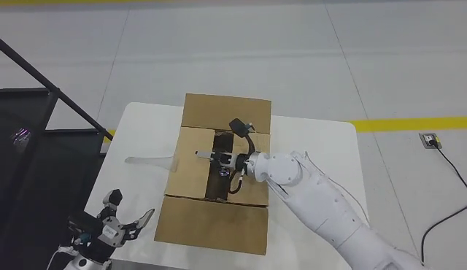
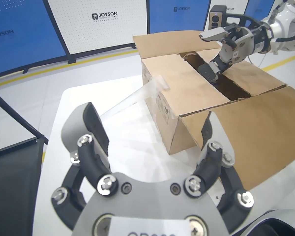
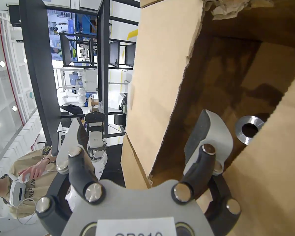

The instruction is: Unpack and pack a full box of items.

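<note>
A brown cardboard box point(image 1: 219, 190) stands on the white table point(image 1: 321, 146) with its end flaps spread and a dark gap between its two top flaps. My right gripper point(image 1: 215, 160) is open over that gap. In the right wrist view the right gripper point(image 3: 142, 124) straddles one top flap point(image 3: 159, 62), with one finger inside the box and the other outside. A shiny metal ring point(image 3: 248, 128) lies on the box floor just beyond the inner finger. My left gripper point(image 1: 130, 210) is open and holds nothing, raised above the table's near left corner, short of the box's near flap point(image 2: 255, 133).
A strip of clear tape point(image 2: 142, 92) hangs off the box's left side over the table, also seen as the tape point(image 1: 149, 158) in the top view. A black frame point(image 1: 29, 124) stands off the table's left edge. Bare table lies right of the box.
</note>
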### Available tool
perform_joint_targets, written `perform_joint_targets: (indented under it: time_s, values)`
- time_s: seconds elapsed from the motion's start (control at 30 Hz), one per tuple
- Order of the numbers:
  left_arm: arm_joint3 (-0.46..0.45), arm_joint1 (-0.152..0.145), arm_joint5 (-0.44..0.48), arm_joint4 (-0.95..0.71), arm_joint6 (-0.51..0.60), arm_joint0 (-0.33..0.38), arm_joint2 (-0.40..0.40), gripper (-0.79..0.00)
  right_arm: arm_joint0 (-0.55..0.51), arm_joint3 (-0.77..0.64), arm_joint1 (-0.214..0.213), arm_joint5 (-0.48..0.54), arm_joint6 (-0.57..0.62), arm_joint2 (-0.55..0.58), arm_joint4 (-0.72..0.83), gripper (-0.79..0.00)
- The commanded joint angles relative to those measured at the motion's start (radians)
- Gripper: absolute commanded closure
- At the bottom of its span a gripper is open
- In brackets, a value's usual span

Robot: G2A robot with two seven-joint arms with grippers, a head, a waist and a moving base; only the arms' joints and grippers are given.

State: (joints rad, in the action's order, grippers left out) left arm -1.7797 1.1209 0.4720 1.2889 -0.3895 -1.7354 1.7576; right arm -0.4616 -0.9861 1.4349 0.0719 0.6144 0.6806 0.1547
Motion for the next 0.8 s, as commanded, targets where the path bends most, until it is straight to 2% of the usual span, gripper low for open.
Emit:
perform_joint_targets:
  time_s: [0.0, 0.33, 0.63, 0.77]
  values:
    - [0.002, 0.000, 0.011, 0.001, 0.002, 0.000, -0.004, -0.785, 0.012, 0.042, 0.018, 0.021, -0.009, -0.017, 0.010, -0.785]
    - [0.003, -0.001, 0.039, 0.038, 0.022, 0.012, -0.032, -0.785, 0.057, 0.189, 0.084, 0.205, 0.033, -0.009, 0.174, -0.785]
    - [-0.017, 0.002, -0.014, 0.055, 0.105, 0.070, -0.080, -0.785, 0.059, 0.113, 0.101, 0.245, 0.048, 0.020, 0.193, -0.785]
    - [0.001, 0.006, -0.006, -0.010, 0.165, 0.121, -0.111, -0.785, 0.055, 0.063, 0.104, 0.232, 0.050, 0.027, 0.173, -0.785]
